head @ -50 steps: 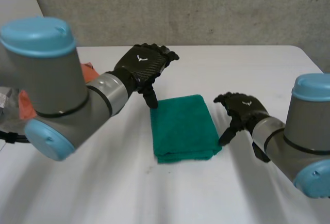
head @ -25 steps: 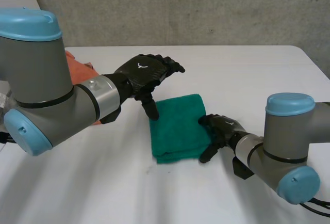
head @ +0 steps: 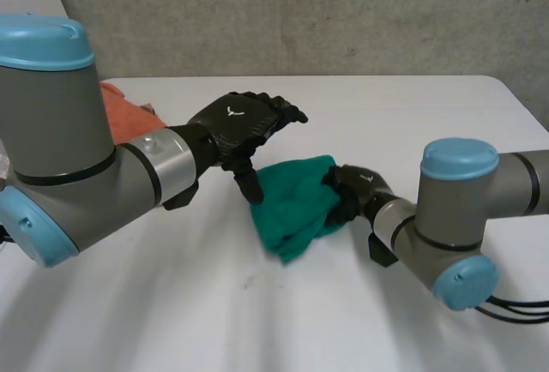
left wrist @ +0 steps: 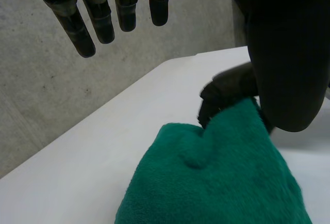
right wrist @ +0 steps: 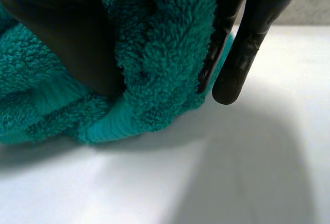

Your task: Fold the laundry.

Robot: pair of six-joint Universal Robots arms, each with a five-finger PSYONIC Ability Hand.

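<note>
Clutching towel (head: 296, 213), right robot hand (head: 352, 188) (half-buried)

1. The right hand (head: 350, 190) has slid in from beside the green towel (head: 296, 209) and now pinches its right edge between thumb and fingers.
2. The towel was a neat flat rectangle a second ago. Now it's bunched and skewed, with the right side pulled up.
</note>
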